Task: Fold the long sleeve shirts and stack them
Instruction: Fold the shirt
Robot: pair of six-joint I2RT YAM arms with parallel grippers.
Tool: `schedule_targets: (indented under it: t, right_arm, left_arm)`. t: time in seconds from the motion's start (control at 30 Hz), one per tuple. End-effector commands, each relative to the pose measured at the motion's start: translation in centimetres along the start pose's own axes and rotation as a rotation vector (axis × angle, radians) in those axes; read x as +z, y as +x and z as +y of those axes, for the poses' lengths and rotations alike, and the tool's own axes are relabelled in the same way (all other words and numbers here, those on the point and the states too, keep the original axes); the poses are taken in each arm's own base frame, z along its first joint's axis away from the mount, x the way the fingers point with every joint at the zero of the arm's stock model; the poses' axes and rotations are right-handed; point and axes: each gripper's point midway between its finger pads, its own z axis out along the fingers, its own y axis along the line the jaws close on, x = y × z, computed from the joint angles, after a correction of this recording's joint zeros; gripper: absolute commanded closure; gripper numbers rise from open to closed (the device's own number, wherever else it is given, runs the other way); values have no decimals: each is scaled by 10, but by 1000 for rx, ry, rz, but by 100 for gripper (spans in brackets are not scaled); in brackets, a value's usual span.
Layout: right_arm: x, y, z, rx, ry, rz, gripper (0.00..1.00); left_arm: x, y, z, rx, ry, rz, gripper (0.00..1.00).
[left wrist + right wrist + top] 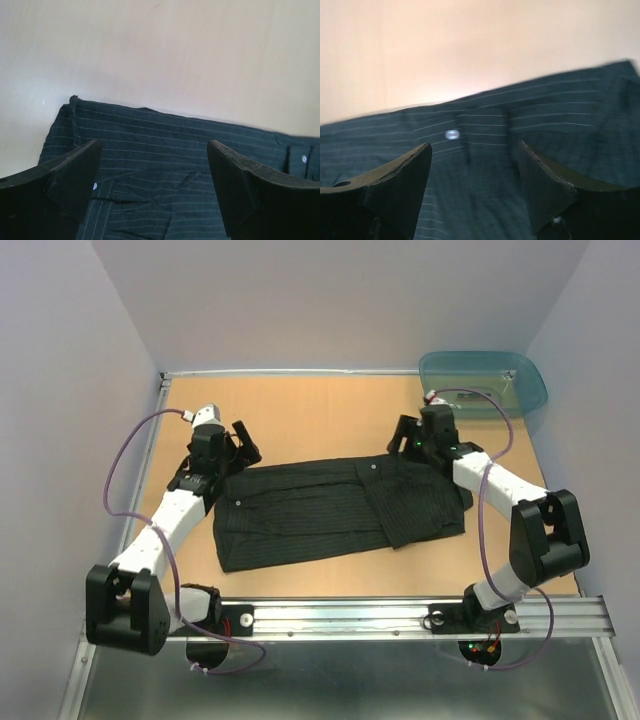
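A black pinstriped long sleeve shirt (330, 508) lies folded into a wide rectangle across the middle of the wooden table (320, 410). My left gripper (240, 447) hovers over its far left corner, jaws wide open and empty. In the left wrist view the striped cloth (165, 145) and a pale button (303, 158) show between and beyond the fingers (75, 170). My right gripper (405, 436) hangs over the shirt's far right edge, open with nothing held. The right wrist view is blurred and shows cloth (485, 145) with a pale button (452, 134).
A teal plastic tub (485, 382) stands at the back right corner of the table. Grey walls close in the left, back and right sides. A metal rail (380, 618) with both arm bases runs along the near edge.
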Motion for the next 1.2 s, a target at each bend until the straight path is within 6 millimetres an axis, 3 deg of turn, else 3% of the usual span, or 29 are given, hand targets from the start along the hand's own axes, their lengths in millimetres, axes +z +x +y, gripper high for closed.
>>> schedule_targets:
  t: [0.0,0.17,0.2,0.33,0.6,0.77,0.93,1.07,1.17]
  right_arm:
    - [-8,-1,50,-151,17,-27,26]
    - [12,31,76,-260,70,9,30]
    - [20,45,81,-288,74,34,30]
    - [37,51,87,-343,134,18,39]
    - [56,56,86,-428,193,13,51]
    - [52,58,82,-442,199,14,76]
    - [46,62,84,-471,169,31,99]
    - [25,59,101,-501,84,19,99]
    - [9,63,125,-557,-44,13,99]
  left_arm:
    - [-36,-32,3,153,-19,-129,1]
    - [-60,-30,8,220,29,-199,1]
    - [-60,-30,5,220,52,-208,1]
    - [-56,-14,5,223,86,-175,1]
    - [-48,-4,3,224,98,-136,2]
    - [-45,5,-3,226,127,-98,2]
    - [-45,11,-27,212,231,-54,3]
    - [-49,15,-50,172,321,1,3]
    - [-52,19,-70,116,400,63,4]
